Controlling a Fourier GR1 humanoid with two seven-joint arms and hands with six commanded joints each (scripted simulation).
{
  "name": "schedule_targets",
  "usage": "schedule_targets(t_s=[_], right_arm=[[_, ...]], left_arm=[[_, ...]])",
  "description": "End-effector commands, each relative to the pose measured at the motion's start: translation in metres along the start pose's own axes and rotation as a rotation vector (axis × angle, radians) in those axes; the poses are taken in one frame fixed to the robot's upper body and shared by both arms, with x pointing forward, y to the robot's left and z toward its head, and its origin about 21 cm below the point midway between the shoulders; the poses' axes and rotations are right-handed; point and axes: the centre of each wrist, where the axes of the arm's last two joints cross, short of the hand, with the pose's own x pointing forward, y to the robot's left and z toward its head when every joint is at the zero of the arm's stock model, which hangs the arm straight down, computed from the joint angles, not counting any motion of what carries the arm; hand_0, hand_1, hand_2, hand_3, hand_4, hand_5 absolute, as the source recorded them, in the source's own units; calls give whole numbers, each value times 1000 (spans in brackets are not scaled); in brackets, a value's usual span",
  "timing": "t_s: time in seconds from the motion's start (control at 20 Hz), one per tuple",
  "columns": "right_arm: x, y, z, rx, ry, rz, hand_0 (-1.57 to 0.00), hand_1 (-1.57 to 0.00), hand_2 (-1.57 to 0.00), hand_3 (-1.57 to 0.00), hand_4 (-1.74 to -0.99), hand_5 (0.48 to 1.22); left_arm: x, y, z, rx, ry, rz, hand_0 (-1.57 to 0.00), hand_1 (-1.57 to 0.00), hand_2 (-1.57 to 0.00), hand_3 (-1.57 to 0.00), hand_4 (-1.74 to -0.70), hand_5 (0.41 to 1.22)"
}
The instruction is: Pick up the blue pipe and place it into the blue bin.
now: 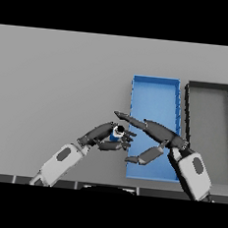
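So the left hand (103, 137) has its fingers (126, 137) curled round the blue pipe (118, 132), which shows up as a small blue and white bit poking out of the grip, just off the left wall of the blue bin (156, 81). Can't really tell if the pipe sits on the bench (60, 81) or is lifted a little off it.

The right hand (156, 132) is stretched out over the blue bin with its fingers mostly straight and holding nothing, its tip reaching past the bin's left wall to almost touch the pipe. There's also a dark bin (211, 86) next to the blue one, toward the bench's right edge.

What could go wrong: the two hands are really crowded together, so moving the pipe toward the bin probably means bumping the right hand, which could knock the pipe loose. The grip also looks like it covers only part of the pipe, so it might slip. And the bin wall is right there, so a low carry could clip it.
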Motion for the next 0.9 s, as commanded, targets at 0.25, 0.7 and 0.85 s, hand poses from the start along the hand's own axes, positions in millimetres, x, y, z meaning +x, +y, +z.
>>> schedule_targets(t_s=[0.25,0.7,0.85], right_arm=[[1,7,-46,74,21,16,1,1,1,1,-1218,509],[4,4,-86,194,4,21,-869,-877,-881,-775,-1486,516],[2,12,-89,197,-37,-41,-1212,-1216,-1218,-1128,-1474,755]], left_arm=[[-5,4,1,-19,-12,-5,-1571,-1571,-1571,-1544,-1510,1221],[0,3,1,-13,63,-121,-1571,-1543,-1571,-1211,-1665,1221],[-4,1,3,-19,8,-48,-1571,-1557,-1571,-1386,-1702,1221]])
